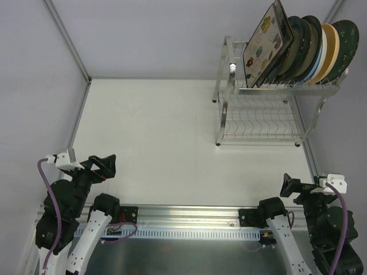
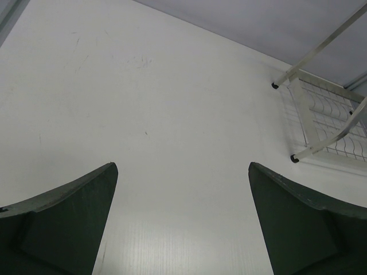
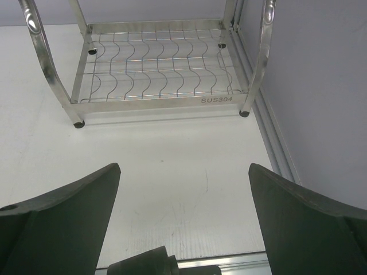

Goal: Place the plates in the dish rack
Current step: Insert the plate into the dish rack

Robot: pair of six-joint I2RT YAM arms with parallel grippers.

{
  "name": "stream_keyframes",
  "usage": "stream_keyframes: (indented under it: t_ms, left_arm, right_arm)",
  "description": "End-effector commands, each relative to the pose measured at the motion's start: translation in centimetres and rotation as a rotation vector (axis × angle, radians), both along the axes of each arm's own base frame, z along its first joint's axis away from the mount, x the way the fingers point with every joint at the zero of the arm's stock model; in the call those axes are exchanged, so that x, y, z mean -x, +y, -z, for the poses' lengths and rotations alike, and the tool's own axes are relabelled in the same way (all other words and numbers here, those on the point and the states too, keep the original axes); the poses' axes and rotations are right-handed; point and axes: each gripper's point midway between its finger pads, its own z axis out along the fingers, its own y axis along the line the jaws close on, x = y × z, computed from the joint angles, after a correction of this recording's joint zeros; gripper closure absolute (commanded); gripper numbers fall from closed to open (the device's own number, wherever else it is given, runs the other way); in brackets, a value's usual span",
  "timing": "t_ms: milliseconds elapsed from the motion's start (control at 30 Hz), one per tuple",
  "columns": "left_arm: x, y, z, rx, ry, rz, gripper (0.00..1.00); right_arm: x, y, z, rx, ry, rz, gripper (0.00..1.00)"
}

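Plates (image 1: 298, 46) are sitting in neither gripper right now. The left gripper (image 1: 105, 166), lower left of the top view, is hanging with jaws spread wide and nothing between them, and the right gripper (image 1: 291, 186), lower right, is doing the same. Both are hovering near their bases over the white worktop (image 1: 160, 132). Moving outward, the dish rack (image 1: 258, 123) is standing in the upper right, well apart from both arms. The plates are leaning upright in a row on its upper shelf, the square floral one at the left end. No plate is showing outside the rack, so loading is looking finished. The next move, I'd judge, is calling for no grasp at all, just the arms parking clear.
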Motion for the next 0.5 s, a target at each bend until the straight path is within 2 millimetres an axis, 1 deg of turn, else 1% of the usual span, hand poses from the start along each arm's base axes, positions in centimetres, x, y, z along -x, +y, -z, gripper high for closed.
stream_keyframes:
  t_ms: [0, 233, 467]
  left_arm:
    - [-0.03, -0.22, -0.54, 0.023, -0.022, 0.008, 0.01]
    - [0.09, -0.56, -0.54, 0.031, -0.022, 0.027, 0.01]
    - [0.42, -0.81, -0.94, 0.027, -0.031, 0.050, 0.01]
  right_arm:
    - [2.29, -0.64, -1.03, -0.022, -0.121, -0.008, 0.00]
    - [2.41, -0.50, -1.28, -0.022, -0.130, -0.020, 0.00]
    - [2.46, -0.34, -1.48, -0.030, -0.139, -0.029, 0.00]
